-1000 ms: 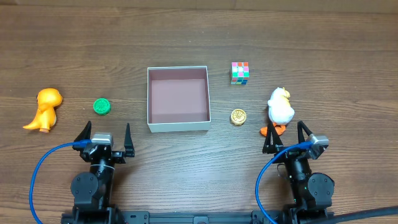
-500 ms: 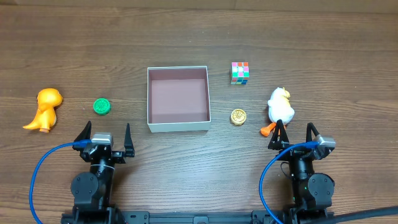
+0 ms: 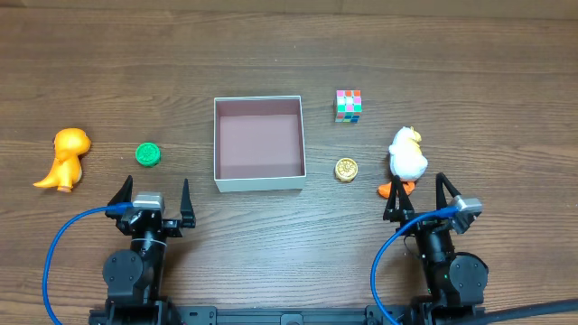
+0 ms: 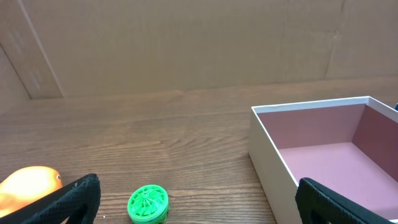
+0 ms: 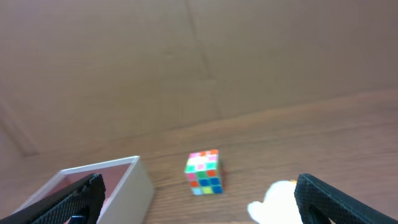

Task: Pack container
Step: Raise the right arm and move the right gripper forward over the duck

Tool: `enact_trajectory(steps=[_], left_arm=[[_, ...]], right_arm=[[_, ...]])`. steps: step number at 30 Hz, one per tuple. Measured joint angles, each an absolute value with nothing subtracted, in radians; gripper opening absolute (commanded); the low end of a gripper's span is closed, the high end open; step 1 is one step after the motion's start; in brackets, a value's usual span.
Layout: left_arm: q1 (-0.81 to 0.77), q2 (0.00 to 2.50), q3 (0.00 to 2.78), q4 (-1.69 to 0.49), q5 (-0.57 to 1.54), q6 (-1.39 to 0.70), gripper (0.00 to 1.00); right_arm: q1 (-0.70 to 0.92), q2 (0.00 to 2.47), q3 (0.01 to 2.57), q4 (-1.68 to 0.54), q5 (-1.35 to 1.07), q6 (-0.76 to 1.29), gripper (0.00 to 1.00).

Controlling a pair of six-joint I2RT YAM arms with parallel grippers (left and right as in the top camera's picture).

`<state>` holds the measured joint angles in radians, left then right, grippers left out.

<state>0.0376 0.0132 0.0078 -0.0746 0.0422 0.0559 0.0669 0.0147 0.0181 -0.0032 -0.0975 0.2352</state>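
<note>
Your stock: one container (image 3: 260,184), mid-table, empty. Nothing is packed and five toys wait outside.
- Left of it: one orange dinosaur (image 3: 65,158), one green disc (image 3: 148,154).
- Right of it: one puzzle cube (image 3: 348,105), one gold disc (image 3: 346,169), one white duck (image 3: 407,155).
- Left gripper (image 3: 153,191), right gripper (image 3: 416,194): both spread wide, holding nothing.

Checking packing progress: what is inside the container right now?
Nothing. From overhead, the container shows only its bare pinkish-brown floor, and nothing covers any part of it.
</note>
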Motion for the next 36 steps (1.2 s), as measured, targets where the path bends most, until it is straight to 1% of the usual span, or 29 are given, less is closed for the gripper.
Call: enact_trajectory(steps=[6, 11, 15, 17, 25, 27, 31, 36], left_arm=[[0.038, 0.013, 0.008, -0.075, 0.042, 0.056, 1.00], [0.038, 0.013, 0.008, -0.074, 0.042, 0.056, 1.00], [0.038, 0.013, 0.008, -0.074, 0.043, 0.056, 1.00], [0.038, 0.013, 0.008, -0.073, 0.044, 0.056, 1.00], [0.038, 0.013, 0.008, -0.072, 0.050, 0.056, 1.00], [0.038, 0.013, 0.008, -0.072, 0.050, 0.056, 1.00], [0.038, 0.013, 0.008, -0.072, 0.050, 0.056, 1.00], [0.038, 0.013, 0.008, -0.072, 0.050, 0.056, 1.00]], right_arm=[[0.067, 0.022, 0.046, -0.027, -0.138, 0.186, 1.00], [0.067, 0.120, 0.209, -0.139, -0.050, 0.106, 1.00], [0.067, 0.302, 0.392, -0.275, 0.005, 0.053, 1.00], [0.067, 0.424, 0.488, -0.377, 0.025, 0.041, 1.00], [0.067, 1.020, 0.892, -0.737, 0.051, 0.021, 1.00], [0.067, 1.129, 0.972, -0.796, 0.043, 0.021, 1.00], [0.067, 1.280, 1.057, -0.823, 0.015, 0.022, 1.00], [0.065, 1.394, 1.063, -0.831, 0.001, 0.056, 1.00]])
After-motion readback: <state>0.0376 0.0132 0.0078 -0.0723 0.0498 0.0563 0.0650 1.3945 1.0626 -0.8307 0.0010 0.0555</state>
